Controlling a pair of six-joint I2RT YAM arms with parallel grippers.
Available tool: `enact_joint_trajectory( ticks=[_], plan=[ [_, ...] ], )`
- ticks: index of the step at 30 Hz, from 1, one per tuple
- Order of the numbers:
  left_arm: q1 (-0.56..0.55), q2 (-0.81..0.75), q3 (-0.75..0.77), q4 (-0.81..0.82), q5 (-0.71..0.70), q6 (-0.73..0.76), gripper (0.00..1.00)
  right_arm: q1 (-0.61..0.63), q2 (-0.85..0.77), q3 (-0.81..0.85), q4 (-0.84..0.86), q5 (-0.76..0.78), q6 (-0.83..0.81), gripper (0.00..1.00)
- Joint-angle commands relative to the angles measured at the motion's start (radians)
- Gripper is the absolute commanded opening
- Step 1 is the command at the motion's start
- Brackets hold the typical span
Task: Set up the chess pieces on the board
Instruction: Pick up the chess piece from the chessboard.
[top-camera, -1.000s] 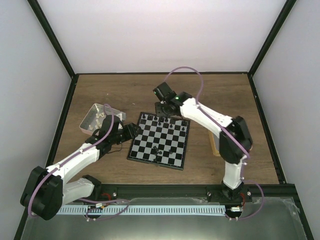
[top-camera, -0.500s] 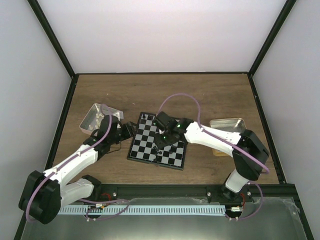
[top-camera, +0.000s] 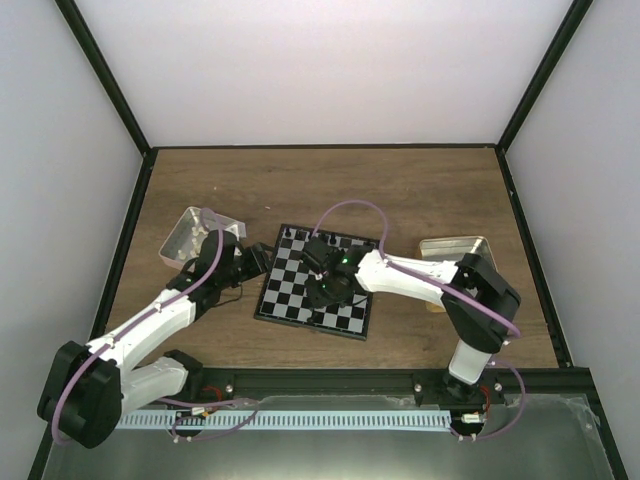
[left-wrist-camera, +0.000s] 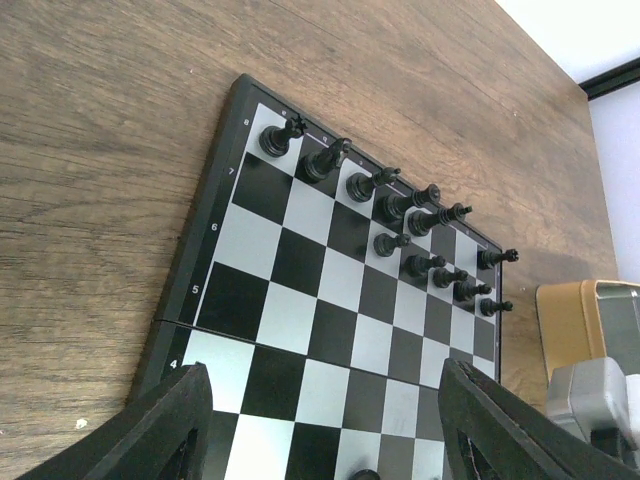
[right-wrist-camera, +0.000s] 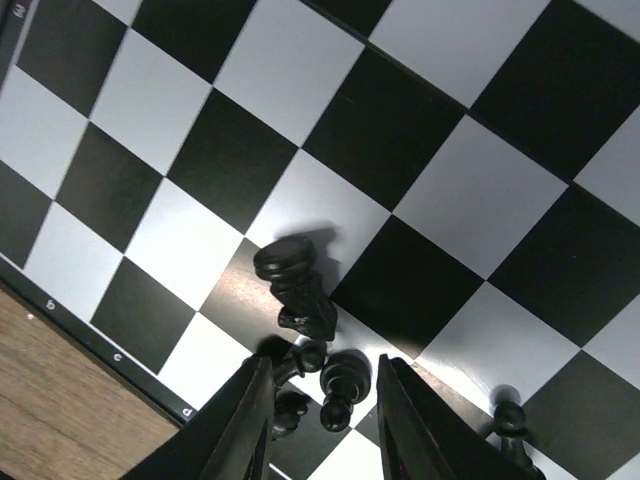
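1. Board (left-wrist-camera: 290, 318): flat on worktop (top-camera: 400, 190).
2. Chess pieces (left-wrist-camera: 400, 205): black, mostly along board's far edge.
3. Left tool (left-wrist-camera: 325, 375): wide, empty, beside board.
4. Right tool (right-wrist-camera: 323, 365): narrow, straddling one piece; grip cannot be told.

Wood table (top-camera: 400, 190): board (top-camera: 290, 292) in ctr, grey tin (top-camera: 185, 232) L, tan-rimmed tin (top-camera: 452, 248) R.

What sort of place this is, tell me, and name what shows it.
Probably a robot-manipulation test cell: a wooden table boxed in by plain white walls and black frame posts, a left arm and right arm bolted at its near edge, and a small chessboard between them.
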Motion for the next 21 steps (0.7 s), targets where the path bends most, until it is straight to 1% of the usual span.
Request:
enact_joint_trajectory(
  ticks=[1,3,6,13,19,21],
  plan=[
    [0.003,-0.011,0.014,0.0,-0.006,-0.003,0.64,0.007,0.01,-0.011,-0.002,0.016,0.023,0.3],
    [0.004,-0.01,0.012,0.002,-0.004,-0.004,0.64,0.009,0.014,-0.015,-0.004,0.01,0.024,0.29],
    [0.003,-0.008,0.01,0.004,-0.003,-0.005,0.64,0.009,0.021,-0.016,-0.015,0.007,0.026,0.22],
    [0.003,-0.012,0.008,0.005,-0.002,-0.003,0.64,0.01,0.03,-0.017,-0.017,0.007,0.03,0.19],
    [0.004,-0.018,0.008,-0.001,-0.004,-0.001,0.64,0.01,0.028,-0.005,-0.021,0.02,0.04,0.05],
    [0.004,-0.023,0.007,-0.004,-0.007,0.0,0.64,0.011,0.016,0.004,-0.03,0.045,0.05,0.04]
  ],
)
